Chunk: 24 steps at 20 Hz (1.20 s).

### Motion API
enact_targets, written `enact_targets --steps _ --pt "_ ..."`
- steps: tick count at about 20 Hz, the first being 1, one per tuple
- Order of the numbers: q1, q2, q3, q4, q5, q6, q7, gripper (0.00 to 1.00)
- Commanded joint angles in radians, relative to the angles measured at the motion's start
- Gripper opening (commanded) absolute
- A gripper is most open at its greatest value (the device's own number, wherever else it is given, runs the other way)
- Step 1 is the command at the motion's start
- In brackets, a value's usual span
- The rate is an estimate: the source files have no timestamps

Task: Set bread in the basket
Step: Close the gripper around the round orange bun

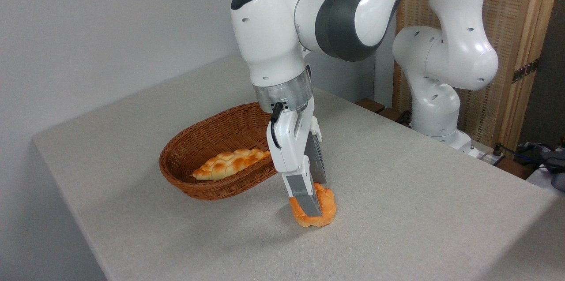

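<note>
Gripper [312,201] straddles the bread [318,215] on the desk [397,210]; front finger hides its middle; not clamped; basket [207,157] behind-left.

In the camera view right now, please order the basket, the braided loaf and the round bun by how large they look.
1. The basket, clearly largest.
2. The braided loaf lying in it.
3. The round bun on the table, partly hidden by the gripper, so its full size is unsure.
</note>
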State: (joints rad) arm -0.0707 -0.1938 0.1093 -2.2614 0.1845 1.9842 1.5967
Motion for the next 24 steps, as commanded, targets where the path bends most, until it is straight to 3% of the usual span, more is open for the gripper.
enact_targets --steps 1,8,10,12,14,21,24 --pt "-0.004 0.008 0.010 -0.021 0.021 0.031 0.043 1.00" --pt "-0.004 0.011 0.012 -0.067 0.021 0.114 0.060 0.99" --pt "-0.004 0.011 0.013 -0.067 0.021 0.113 0.060 0.89" --pt "-0.006 0.010 0.013 -0.067 0.021 0.104 0.060 0.67" --pt "-0.006 0.010 0.013 -0.067 0.021 0.102 0.060 0.58" --pt "-0.006 0.010 0.013 -0.066 0.021 0.093 0.075 0.59" --pt "-0.006 0.008 0.015 -0.060 0.020 0.085 0.075 0.55"
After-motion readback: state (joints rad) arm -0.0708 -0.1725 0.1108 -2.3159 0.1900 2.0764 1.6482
